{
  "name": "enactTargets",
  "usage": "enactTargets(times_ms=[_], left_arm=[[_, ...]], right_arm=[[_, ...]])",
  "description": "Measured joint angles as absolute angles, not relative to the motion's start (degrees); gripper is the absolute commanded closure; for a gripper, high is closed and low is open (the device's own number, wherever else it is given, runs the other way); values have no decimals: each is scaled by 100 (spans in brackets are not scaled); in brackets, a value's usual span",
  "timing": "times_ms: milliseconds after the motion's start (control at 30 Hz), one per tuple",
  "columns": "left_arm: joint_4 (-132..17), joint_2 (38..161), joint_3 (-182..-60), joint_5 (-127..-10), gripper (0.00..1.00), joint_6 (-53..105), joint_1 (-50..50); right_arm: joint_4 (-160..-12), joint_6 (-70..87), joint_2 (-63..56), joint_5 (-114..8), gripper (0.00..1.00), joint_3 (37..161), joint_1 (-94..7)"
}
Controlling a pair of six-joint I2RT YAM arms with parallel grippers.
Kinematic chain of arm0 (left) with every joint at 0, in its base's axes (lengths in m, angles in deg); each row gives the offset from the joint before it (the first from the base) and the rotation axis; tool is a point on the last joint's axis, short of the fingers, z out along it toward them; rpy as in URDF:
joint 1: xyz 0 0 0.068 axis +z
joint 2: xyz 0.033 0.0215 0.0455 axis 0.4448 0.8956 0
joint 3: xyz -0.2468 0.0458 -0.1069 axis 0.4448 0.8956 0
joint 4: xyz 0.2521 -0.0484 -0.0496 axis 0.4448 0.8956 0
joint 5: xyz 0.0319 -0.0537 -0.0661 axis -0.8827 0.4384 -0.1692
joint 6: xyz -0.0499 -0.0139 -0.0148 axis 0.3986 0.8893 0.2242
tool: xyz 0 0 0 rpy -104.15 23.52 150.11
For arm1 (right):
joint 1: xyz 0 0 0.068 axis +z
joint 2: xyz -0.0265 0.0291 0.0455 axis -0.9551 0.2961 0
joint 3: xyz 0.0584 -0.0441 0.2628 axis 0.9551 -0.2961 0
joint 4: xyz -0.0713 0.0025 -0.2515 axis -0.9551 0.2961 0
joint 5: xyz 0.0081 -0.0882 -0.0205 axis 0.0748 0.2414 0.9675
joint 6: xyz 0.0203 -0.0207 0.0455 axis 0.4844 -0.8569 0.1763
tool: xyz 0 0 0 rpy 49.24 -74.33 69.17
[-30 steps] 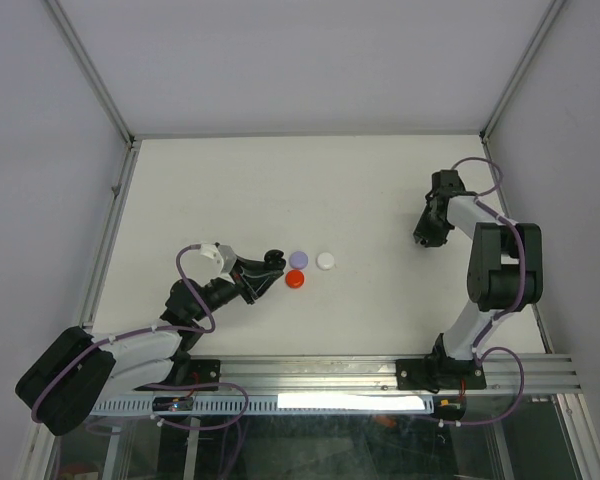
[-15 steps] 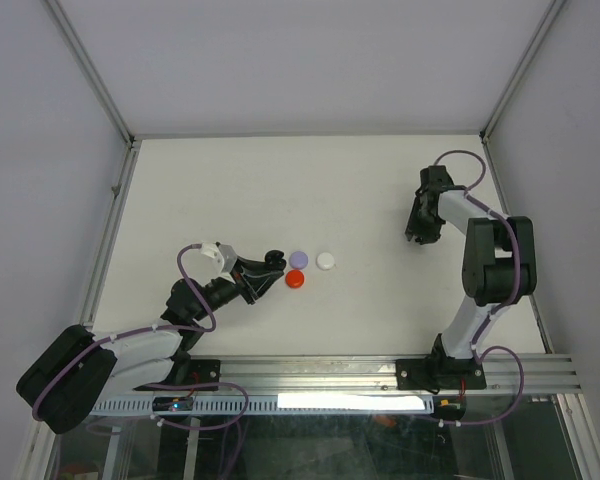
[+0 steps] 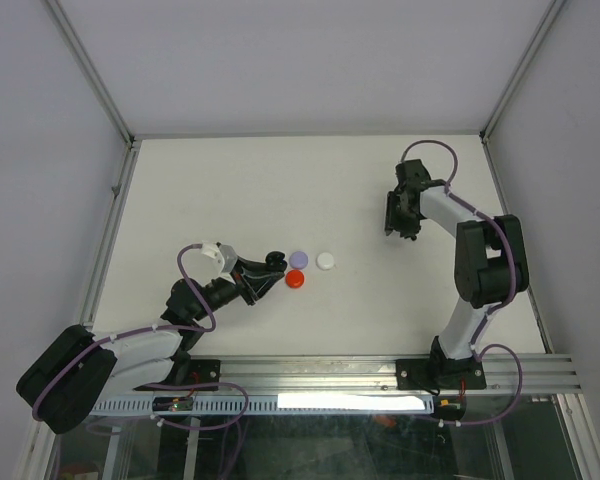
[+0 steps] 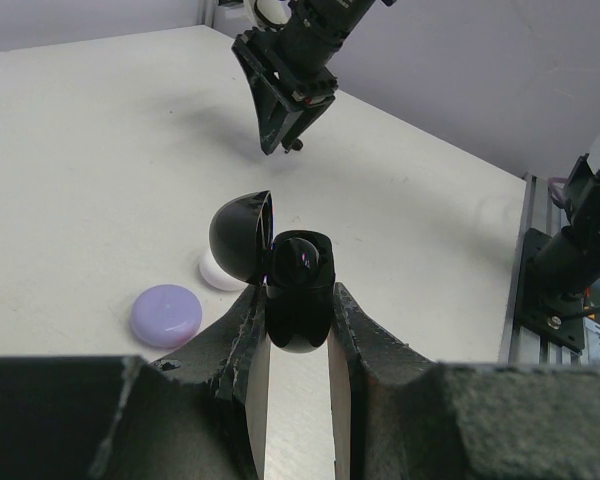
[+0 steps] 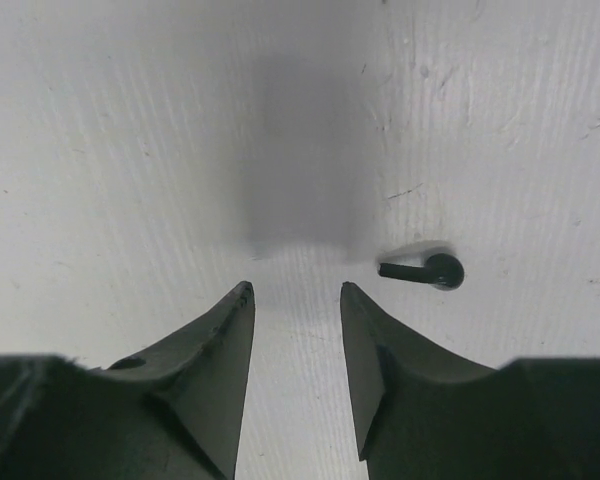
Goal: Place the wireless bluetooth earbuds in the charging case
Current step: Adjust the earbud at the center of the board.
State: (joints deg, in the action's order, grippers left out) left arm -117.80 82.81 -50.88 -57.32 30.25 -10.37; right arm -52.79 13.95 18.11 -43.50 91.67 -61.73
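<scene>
My left gripper [image 3: 270, 263] [image 4: 297, 305] is shut on the black charging case [image 4: 300, 268], gripping its lower body. The case's lid [image 4: 242, 236] stands open to the left. A single black earbud [image 5: 426, 270] lies on the white table, stem pointing left, just right of and beyond my right gripper's right fingertip. The right gripper [image 5: 294, 291] [image 3: 392, 228] points down over the table with its jaws apart and only bare table between them. It also shows at the top of the left wrist view as the right gripper [image 4: 283, 95].
Three small discs lie just beyond the case: a purple disc [image 3: 299, 259] [image 4: 165, 315], a white disc [image 3: 326, 260] [image 4: 216, 273] and a red disc [image 3: 295, 279]. Walls and an aluminium frame [image 3: 105, 100] border the white table [image 3: 230, 190].
The right arm has swung left and farther from its base, and its jaws have widened. The left arm and the case have not moved.
</scene>
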Motion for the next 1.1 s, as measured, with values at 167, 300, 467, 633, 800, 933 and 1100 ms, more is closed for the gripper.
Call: enactTargets(times_ms=[167,300,467,633,800,933,1100], left_arm=[[-11771,8275,-5088,-5726,98,3030,-1037],[-11771,8273,-5088,-5726,98,3030,-1037],[-11769,8273,-5088,-5721,98,3032,-1037],[-11762,8273,-5088,-5721,98,3032,-1037],[-11736,8260,-5088,-5721,98,3034,-1037],[-11686,8242,-5088,-5721,98,3036,-1037],[-11668,8236,-5088,-5719,98,3038,-1037]], right_arm=[[-5183,1240,1765,-4033,53,9302,-6188],[-5091,1225,1721,-3779,53,9320,-6214],[-5056,1281,1739,-3495,51,9335,-6258],[-5078,1399,1894,-3091,50,9499,-6273],[-5095,1485,2143,-2802,50,9674,-6273],[-5100,1524,2329,-2599,50,9674,-6273],[-5108,1552,2347,-2499,50,9630,-6277]])
